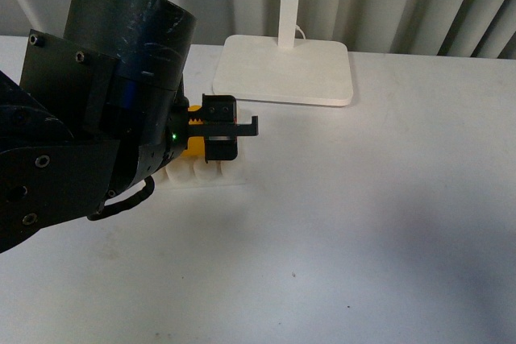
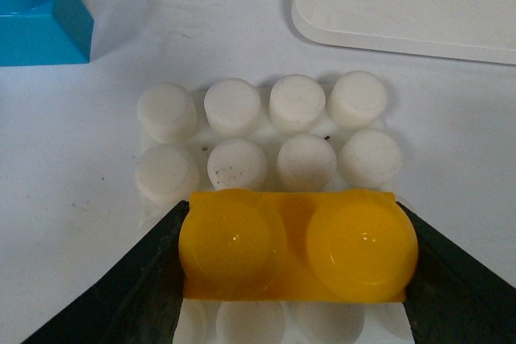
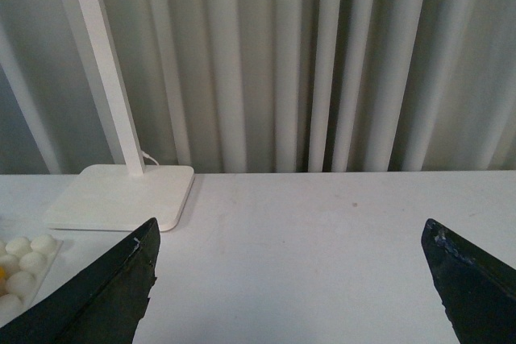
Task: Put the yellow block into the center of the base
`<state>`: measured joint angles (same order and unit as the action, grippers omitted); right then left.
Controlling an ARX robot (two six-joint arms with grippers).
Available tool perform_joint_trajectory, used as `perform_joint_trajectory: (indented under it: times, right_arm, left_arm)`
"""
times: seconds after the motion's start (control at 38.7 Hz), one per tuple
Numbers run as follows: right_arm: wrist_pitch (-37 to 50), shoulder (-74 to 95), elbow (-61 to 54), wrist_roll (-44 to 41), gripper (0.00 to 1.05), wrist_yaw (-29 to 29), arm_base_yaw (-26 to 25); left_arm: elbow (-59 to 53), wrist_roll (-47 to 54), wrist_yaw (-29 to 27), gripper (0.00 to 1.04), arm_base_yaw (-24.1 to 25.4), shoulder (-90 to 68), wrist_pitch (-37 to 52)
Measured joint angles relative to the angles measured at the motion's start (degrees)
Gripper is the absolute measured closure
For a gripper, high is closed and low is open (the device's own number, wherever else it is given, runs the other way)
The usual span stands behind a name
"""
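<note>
A white table point(image 1: 387, 223) meets a pale ribbed wall point(image 3: 322, 62), bearing a white lamp foot point(image 1: 284, 68).

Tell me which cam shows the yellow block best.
Left wrist view: the yellow block fills much of the frame, both studs clear, clamped in the left tool over the base. Front view shows only a yellow sliver beside the left arm. Right wrist view shows base studs at its edge, the block barely if at all.

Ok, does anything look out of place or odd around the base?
Nothing serious. The yellow block, held in the left tool, lies square to the stud rows of the base. Only oddity: small dark specks, like dirt, on a middle stud.
</note>
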<state>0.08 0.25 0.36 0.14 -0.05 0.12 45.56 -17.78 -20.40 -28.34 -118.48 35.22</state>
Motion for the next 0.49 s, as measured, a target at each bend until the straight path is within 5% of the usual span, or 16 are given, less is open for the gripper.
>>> perform_joint_trajectory:
  times: [0.49]
  right_arm:
    - [0.00,0.00,0.00,0.00,0.09,0.00,0.00]
  left_arm:
    - [0.48,-0.09,-0.11,0.39,-0.35,-1.01,-0.28]
